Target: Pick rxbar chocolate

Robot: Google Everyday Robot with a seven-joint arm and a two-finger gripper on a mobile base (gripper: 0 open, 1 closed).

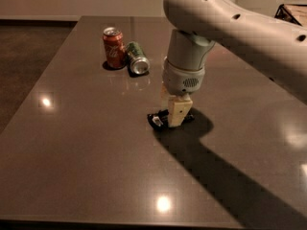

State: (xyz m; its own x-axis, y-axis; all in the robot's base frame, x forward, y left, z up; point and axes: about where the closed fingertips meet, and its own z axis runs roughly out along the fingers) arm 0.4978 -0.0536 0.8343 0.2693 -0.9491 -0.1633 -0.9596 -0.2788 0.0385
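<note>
My hand (173, 120) is reaching straight down onto the dark, glossy counter (86, 166), near its middle. It is standing right over the small, flat, black-wrapped rxbar chocolate (157, 119), which is lying flat with one end showing beside it. I cannot tell whether I am grasping the bar. Farther back, well apart, a red-orange soda can (113, 48) is standing upright. A green can (137, 59) is lying on its side just beside it, seemingly touching it.

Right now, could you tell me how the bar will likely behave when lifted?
The gripper is down over the bar on the table. Lying flat, it probably won't roll. Being small and thin, it is likely light, though its wrapper may slip.
</note>
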